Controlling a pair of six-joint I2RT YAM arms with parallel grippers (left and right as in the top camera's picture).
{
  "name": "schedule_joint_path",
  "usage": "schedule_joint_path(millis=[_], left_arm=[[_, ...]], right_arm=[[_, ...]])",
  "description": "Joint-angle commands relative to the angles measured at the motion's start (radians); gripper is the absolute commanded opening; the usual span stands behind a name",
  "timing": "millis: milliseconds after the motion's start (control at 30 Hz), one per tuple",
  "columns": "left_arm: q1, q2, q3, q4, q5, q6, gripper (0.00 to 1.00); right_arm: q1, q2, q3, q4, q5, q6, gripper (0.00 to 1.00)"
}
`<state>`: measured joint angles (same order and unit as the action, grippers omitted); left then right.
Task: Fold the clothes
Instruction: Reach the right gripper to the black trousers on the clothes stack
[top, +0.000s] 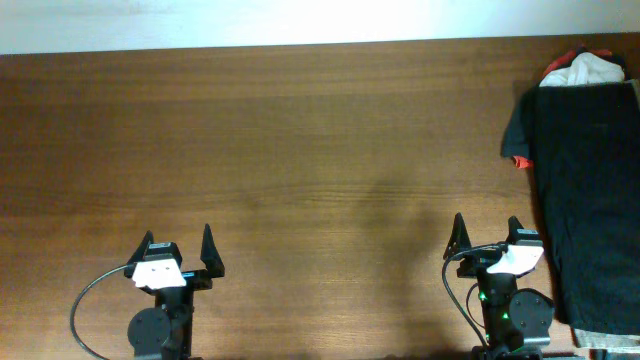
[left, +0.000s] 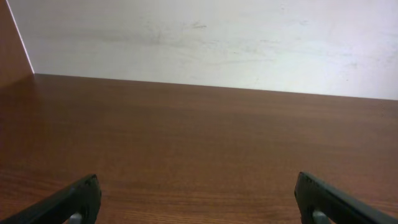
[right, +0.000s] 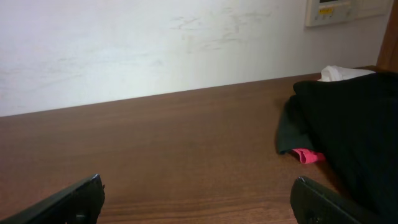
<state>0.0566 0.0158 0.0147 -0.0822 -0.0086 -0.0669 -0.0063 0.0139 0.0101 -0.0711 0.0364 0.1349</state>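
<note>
left gripper (top: 178, 245) and right gripper (top: 488, 235): fingers spread wide, holding nothing, at near edge of brown wooden table (top: 300, 150). long black fabric garment (top: 585, 190) lies along table's right side, just beside right gripper.

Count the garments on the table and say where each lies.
3 visible: a black garment along the right edge, a white garment at the far right corner, red fabric peeking beneath; more may be hidden.

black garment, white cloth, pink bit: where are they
black garment (top: 590, 200), overhead view, middle of its flat panel
white cloth (top: 590, 68), overhead view, centre of the bundle
pink bit (right: 305, 155), right wrist view, its middle
</note>
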Motion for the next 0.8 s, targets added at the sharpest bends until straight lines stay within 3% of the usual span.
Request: schedule_joint_path(millis=[0, 700, 733, 767], left_arm=[[0.003, -0.004, -0.005, -0.001, -0.003, 0.016, 0.99], [0.003, -0.004, -0.005, -0.001, -0.003, 0.016, 0.99], [0.003, -0.004, -0.005, -0.001, -0.003, 0.016, 0.99], [0.003, -0.004, -0.005, -0.001, -0.003, 0.016, 0.99]], right_arm=[[0.005, -0.005, -0.005, -0.010, -0.013, 0.000, 0.99], [0.005, -0.005, -0.005, -0.011, -0.013, 0.000, 0.99], [0.006, -0.005, -0.005, 0.010, -0.043, 0.035, 0.99], [0.006, -0.005, -0.005, 0.024, -0.195, 0.187, 0.99]])
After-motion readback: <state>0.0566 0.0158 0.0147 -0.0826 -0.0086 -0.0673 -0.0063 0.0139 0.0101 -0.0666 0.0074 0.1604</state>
